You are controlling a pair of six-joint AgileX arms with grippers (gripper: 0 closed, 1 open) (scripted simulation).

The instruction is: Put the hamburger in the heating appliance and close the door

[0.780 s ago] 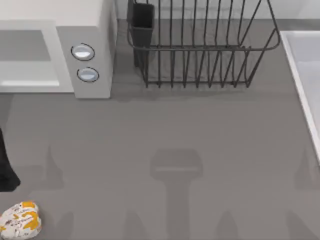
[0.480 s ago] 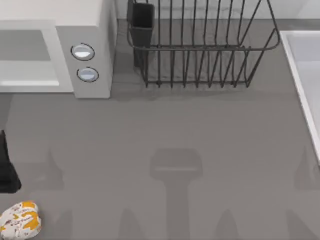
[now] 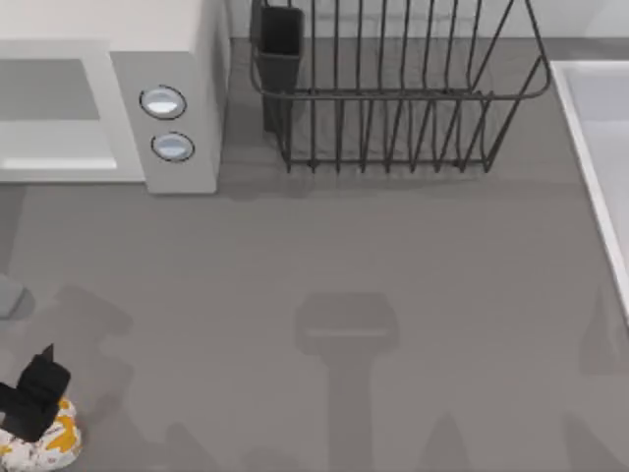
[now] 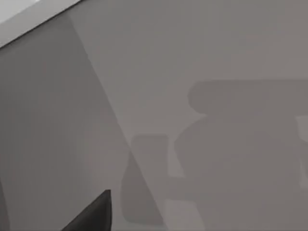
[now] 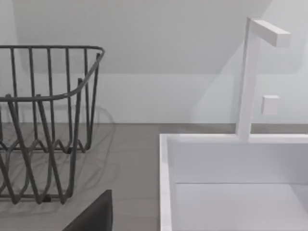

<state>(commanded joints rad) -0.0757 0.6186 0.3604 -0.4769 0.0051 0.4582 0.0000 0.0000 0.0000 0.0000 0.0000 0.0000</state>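
The grey table (image 3: 393, 256) carries a white microwave (image 3: 177, 88) at ten o'clock, a black wire dish rack (image 3: 393, 98) at twelve, a white sink (image 3: 604, 147) at the two o'clock edge, and a speckled hamburger (image 3: 54, 442) at seven.

Grey table (image 3: 393, 256), black wire dish rack (image 3: 393, 98) at back, white sink (image 5: 231, 183) with faucet (image 5: 250, 77), pale wall (image 5: 168, 43)

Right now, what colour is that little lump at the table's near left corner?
The hamburger is white with orange-yellow patches and dark speckles, best seen in the top view.
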